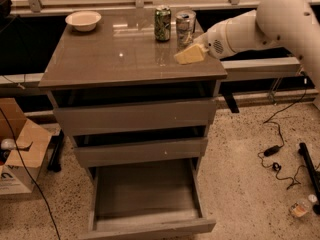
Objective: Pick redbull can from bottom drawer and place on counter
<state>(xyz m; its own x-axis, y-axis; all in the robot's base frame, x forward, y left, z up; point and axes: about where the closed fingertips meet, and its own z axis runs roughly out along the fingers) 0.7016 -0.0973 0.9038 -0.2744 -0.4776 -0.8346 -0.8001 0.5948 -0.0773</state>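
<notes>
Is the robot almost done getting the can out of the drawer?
Nearly. Done: the bottom drawer stands open and the redbull can is out of it. In hand: the end effector holds the can at the counter, right beside the green can. Left: set it down and let go. I cannot tell if it touches the top yet.

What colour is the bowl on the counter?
Cream-white bowl, camera view; hand holds redbull can above counter.
</notes>
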